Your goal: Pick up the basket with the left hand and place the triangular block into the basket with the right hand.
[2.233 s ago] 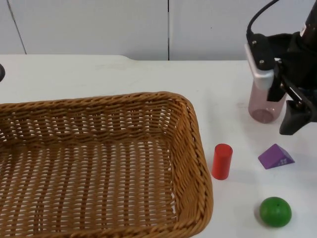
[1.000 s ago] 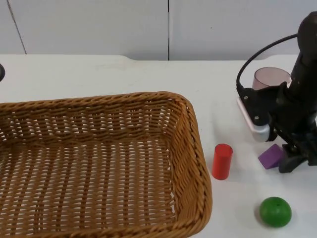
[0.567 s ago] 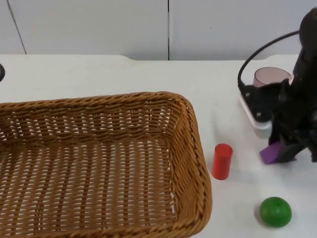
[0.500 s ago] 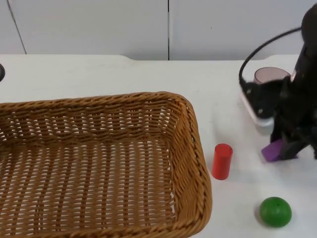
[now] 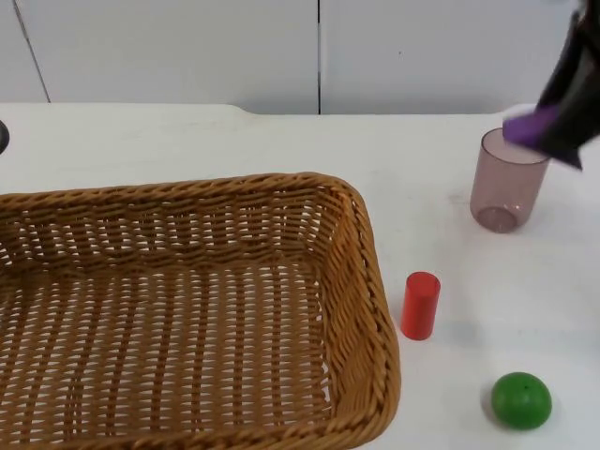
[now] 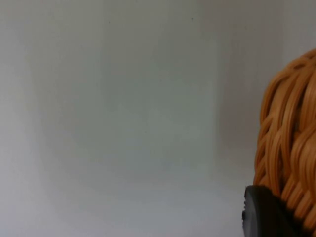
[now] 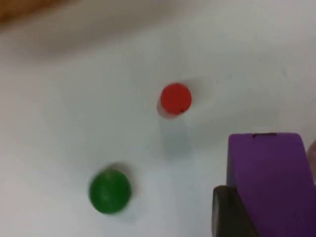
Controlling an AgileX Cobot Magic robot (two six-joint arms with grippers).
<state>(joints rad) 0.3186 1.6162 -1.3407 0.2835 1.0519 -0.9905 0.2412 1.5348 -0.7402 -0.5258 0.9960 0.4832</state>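
**Right claw carrying the purple block above the cup**

In the top view, the right claw (image 5: 562, 127) sits at the upper right edge of the frame, pinching the purple triangular block (image 5: 527, 125), which hangs clear of the counter (image 5: 234, 141) just over the rim of the translucent pink cup (image 5: 506, 180). The cup stands upright on the counter at the right, well apart from the basket. The right wrist view shows the same block (image 7: 269, 180) held against a black fingertip (image 7: 229, 212), with the red cylinder (image 7: 175, 98) and the green ball (image 7: 109, 191) on the white surface beyond it.

The wicker basket (image 5: 366, 281) occupies the left and lower left of the top view. The red cylinder (image 5: 420, 305) stands upright just beside the basket's right wall, not touching it. The green ball (image 5: 521, 400) lies at the lower right, near the cylinder but apart from it.

The left wrist view shows the left claw's fingertip (image 6: 266, 215) against the basket's woven rim (image 6: 291, 143); whether the left claw is spread or closed on that rim cannot be told.
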